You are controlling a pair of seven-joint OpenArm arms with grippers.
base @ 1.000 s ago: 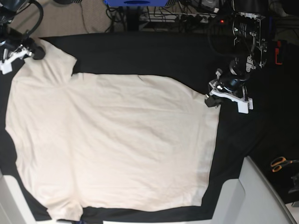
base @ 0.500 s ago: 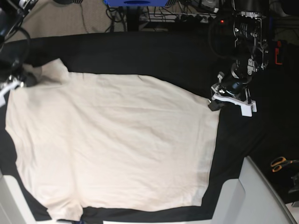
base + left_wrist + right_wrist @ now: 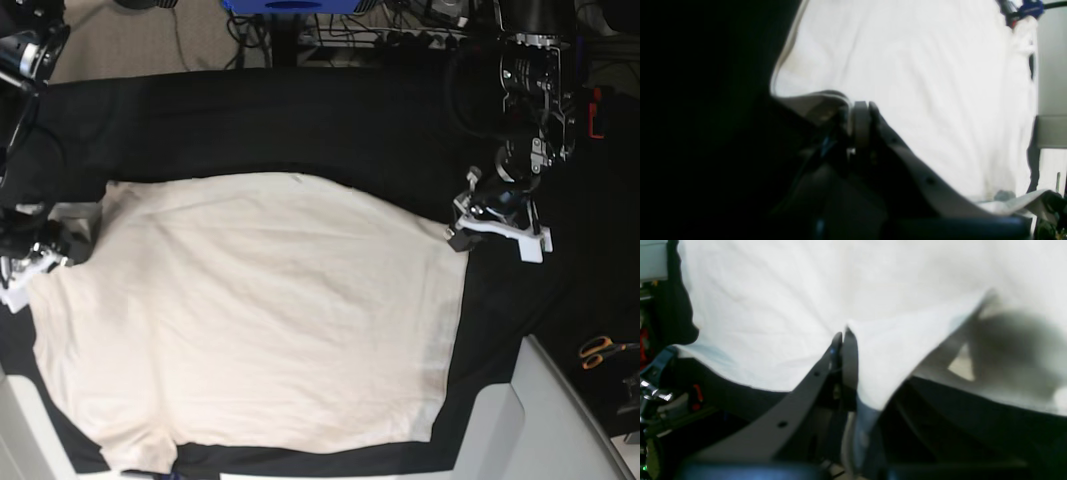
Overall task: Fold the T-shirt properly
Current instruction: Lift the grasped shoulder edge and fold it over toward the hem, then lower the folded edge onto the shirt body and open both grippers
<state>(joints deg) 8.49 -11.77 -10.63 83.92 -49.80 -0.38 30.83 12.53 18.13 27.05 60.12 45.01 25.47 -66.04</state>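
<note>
Our right gripper, at the left edge of the base view, is clamped shut on the far edge of the T-shirt; in its wrist view the pinched cloth rises to a peak at the closed jaws and drapes down beside them. We see the shirt spread over the black table cover, its far edge lifted a little and only beginning to be folded toward us. Beyond that edge the black cover lies bare right up to the table's far edge. Along the near edge only a thin black strip shows below the shirt. At the right, our left gripper is closed on the shirt's far right corner; its wrist view shows a grey flap of cloth held at the jaws. Right of it, more bare black cover, and scissors lie near the right edge.
</note>
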